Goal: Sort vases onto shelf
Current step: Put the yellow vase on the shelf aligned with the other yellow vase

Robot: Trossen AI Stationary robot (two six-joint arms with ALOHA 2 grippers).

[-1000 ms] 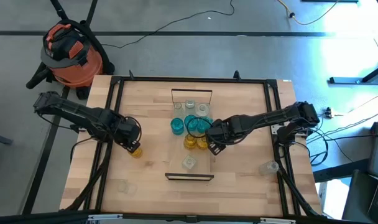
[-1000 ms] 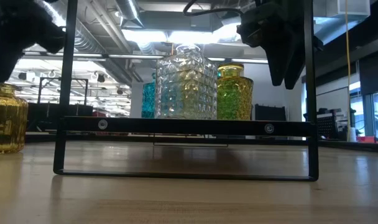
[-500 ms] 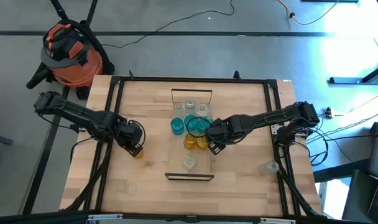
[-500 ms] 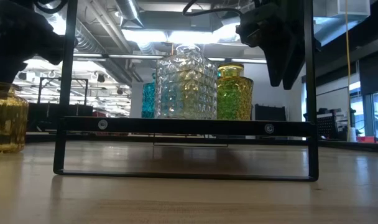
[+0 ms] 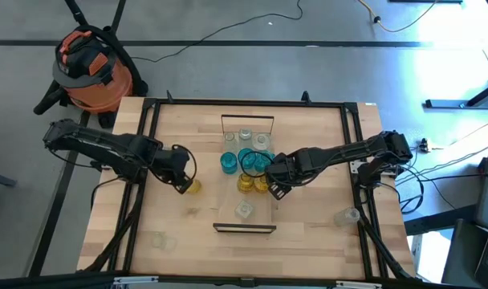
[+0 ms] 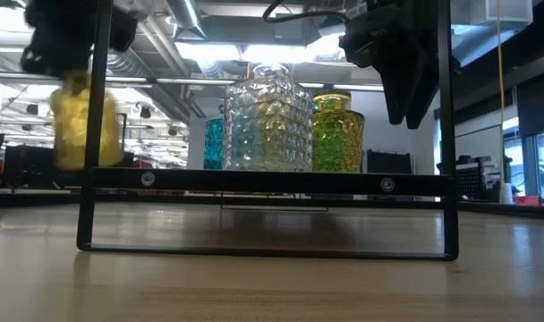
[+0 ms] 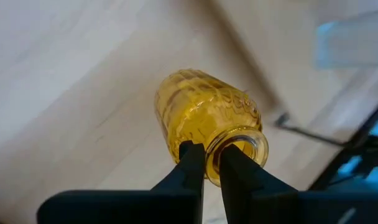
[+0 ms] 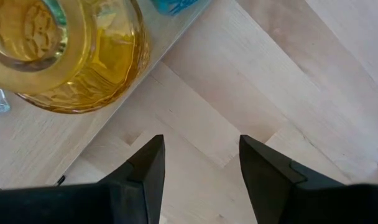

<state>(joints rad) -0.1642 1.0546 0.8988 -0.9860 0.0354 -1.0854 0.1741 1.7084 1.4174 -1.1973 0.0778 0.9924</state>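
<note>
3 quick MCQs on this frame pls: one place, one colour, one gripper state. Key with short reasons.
1. Where is the left gripper?
A. Over the shelf
B. Left of the shelf, over the tabletop
C. At the table's right edge

2. What colour is the vase it carries?
A. Teal
B. Clear
C. Amber-yellow

3. The right gripper is:
A. Open, holding nothing
B. Shut on a teal vase
C. Shut on a clear vase

Key: 1 B, the high view puts it short of the shelf; 2 C, the left wrist view shows yellow glass pinched at the rim; 3 A, the right wrist view shows its fingers apart over bare wood.
</note>
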